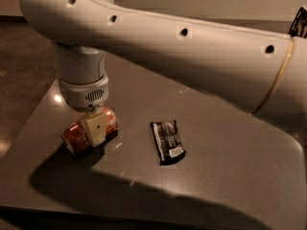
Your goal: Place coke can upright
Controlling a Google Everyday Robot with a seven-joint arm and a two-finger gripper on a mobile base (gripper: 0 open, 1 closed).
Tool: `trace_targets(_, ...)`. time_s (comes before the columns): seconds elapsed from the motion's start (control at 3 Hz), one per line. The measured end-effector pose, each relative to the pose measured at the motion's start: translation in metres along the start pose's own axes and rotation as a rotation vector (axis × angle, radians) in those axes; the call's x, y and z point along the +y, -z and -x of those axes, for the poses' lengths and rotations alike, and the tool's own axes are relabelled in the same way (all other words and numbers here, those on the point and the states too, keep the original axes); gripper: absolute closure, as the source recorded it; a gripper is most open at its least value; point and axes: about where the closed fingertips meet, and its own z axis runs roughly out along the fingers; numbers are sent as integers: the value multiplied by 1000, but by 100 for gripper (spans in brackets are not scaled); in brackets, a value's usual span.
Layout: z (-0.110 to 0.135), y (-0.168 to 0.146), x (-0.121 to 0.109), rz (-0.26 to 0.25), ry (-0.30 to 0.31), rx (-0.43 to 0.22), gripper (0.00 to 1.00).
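The coke can (pixel 75 136), red-orange with a silver end, lies on its side at the left of the dark grey table (pixel 225 176), its end facing front-left. My gripper (pixel 94 134) hangs straight down from the wrist over the can's middle. One cream finger (pixel 96 127) crosses the can's near side and the other is hidden behind it. The gripper is closing on the can, which sits at or just above the table surface.
A black snack wrapper (pixel 168 142) lies flat on the table to the right of the can. My large cream arm (pixel 192 47) spans the upper view and casts a wide shadow over the table front. The table's left edge is close to the can.
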Motion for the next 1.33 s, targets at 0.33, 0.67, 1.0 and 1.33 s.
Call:
trace_targets(0.33, -1, 7, -2, -1, -23, -50, 88)
trace_targets(0.67, -12, 25, -10, -3, -66, -163, 100)
trace_targets(1.0, -26, 50, -27, -29, -131, -330, 100)
trace_targets(1.33, -37, 72, -39, -62, -198, -495, 100)
